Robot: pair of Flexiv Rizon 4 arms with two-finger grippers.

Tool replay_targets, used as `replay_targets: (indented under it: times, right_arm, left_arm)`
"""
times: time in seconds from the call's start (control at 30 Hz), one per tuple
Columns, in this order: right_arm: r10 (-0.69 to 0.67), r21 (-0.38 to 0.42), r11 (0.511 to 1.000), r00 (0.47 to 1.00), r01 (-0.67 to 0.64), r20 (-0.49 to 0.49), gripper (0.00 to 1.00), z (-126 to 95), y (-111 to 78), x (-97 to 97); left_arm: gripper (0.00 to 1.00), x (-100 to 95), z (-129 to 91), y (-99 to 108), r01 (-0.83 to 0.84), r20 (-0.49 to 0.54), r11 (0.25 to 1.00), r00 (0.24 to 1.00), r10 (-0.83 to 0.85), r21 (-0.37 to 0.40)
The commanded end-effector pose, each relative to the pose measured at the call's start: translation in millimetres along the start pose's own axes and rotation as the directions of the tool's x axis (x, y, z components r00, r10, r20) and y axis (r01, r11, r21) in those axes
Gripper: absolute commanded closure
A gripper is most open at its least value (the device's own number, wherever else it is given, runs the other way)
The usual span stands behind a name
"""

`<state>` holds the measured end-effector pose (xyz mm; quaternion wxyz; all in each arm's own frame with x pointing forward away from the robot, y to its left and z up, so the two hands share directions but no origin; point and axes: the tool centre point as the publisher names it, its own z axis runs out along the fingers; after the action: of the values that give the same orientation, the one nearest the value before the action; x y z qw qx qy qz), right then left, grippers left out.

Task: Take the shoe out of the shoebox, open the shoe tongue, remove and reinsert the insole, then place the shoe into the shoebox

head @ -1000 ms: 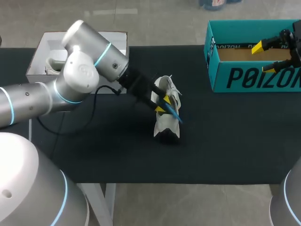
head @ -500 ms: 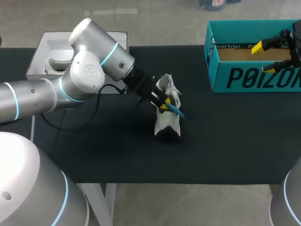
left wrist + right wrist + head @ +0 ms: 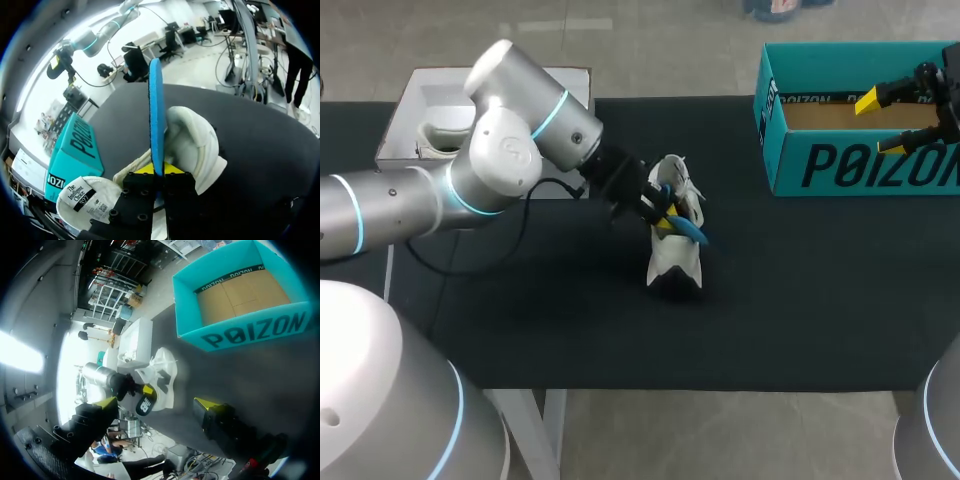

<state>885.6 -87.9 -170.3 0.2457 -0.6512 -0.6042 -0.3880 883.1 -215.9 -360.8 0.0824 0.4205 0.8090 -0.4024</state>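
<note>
My left gripper [image 3: 663,217], clamped on the blue insole [image 3: 690,232], has swung in the last second closer over the white shoe [image 3: 675,262] mid-tabletop [image 3: 520,320]. I take this as the insole going back in. My right gripper [image 3: 880,124] hangs wide open over the teal shoebox [image 3: 800,165] at the far right corner.

The shoebox [image 3: 860,165] runs off the head view's edge, so its right end can't be seen. The right gripper [image 3: 879,124] is cut off there too, just past its 2 yellow tips. The left gripper [image 3: 663,218] has its tips mostly hidden at the shoe [image 3: 675,262] mouth. The low end of the blue insole [image 3: 692,232] sticks out past the fingers. The left arm covers part of the white box [image 3: 430,100], and the thing inside can't be told.
</note>
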Motion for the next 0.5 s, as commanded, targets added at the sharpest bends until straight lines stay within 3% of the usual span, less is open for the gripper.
replay_targets:
  times: [0.03, 0.1, 0.2, 0.27, 0.37, 0.4, 0.5]
  right_arm:
    - [0.0, 0.0, 1.0, 1.0, 0.0, 0.003, 0.0, 0, -0.2, -0.1]
    - [0.0, 0.0, 1.0, 1.0, 0.0, 0.003, 0.0, 0, -0.2, -0.1]
    - [0.0, 0.0, 1.0, 1.0, 0.0, 0.003, 0.0, 0, -0.2, -0.1]
    - [0.0, 0.0, 1.0, 1.0, 0.0, 0.003, 0.0, 0, -0.2, -0.1]
    - [0.0, 0.0, 1.0, 1.0, 0.0, 0.003, 0.0, 0, -0.2, -0.1]
    - [0.0, 0.0, 1.0, 1.0, 0.0, 0.003, 0.0, 0, -0.2, -0.1]
    - [0.0, 0.0, 1.0, 1.0, 0.0, 0.003, 0.0, 0, -0.2, -0.1]
  left_arm:
    - [0.11, 1.2, -3, -9, -0.02, 0.01, 1.0, 1.0, 0.02, 0.0]
    - [0.01, 1.0, -5, -16, -0.035, 0.023, 0.999, 0.999, 0.035, 0.003]
    - [0.03, -0.8, -5, -26, -0.061, 0.029, 0.998, 0.998, 0.061, 0.008]
    - [0.18, -2.3, -4, -32, -0.075, 0.028, 0.997, 0.997, 0.074, 0.016]
    - [0.27, -3.9, -1, -38, -0.09, 0.017, 0.996, 0.996, 0.089, 0.024]
    - [0.43, -4.5, 0, -39, -0.094, 0.01, 0.995, 0.996, 0.093, 0.02]
    - [0.6, -5.9, 3, -39, -0.099, -0.003, 0.995, 0.995, 0.099, 0.005]
